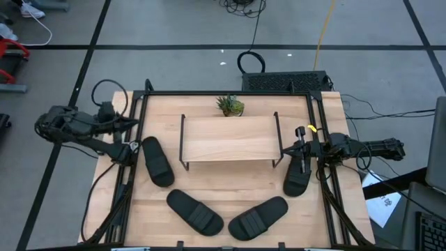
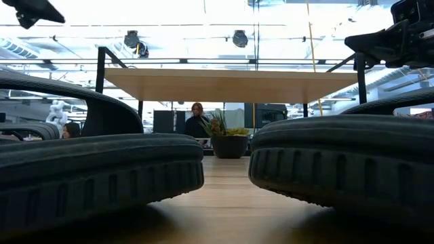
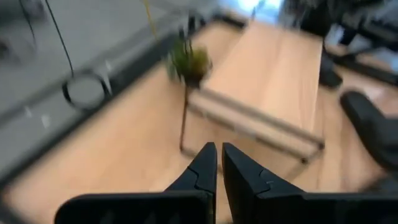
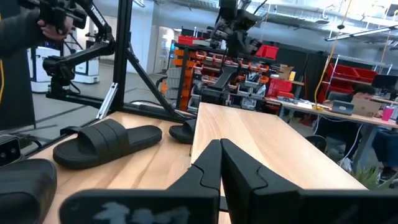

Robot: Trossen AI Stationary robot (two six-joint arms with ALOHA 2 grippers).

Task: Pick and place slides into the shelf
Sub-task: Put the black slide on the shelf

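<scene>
- Slides: four ribbed black rubber sandals on the wooden tabletop.
- Shelf: pale plank, thin black legs.
- Left claw closed, its view blurred; right claw closed, seemingly empty.

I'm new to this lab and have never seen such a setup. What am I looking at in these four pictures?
It is a robot with two dark arms at a wooden table. One picture looks straight down, one looks level across the tabletop, and two come from cameras on the arms' wrists. The left end effector sits at the table's left edge, the right end effector at its right edge; both are shut and hold nothing. On the table stand a small shelf and a potted plant. Four black slides lie around the shelf: left, right, and two in front.
</scene>
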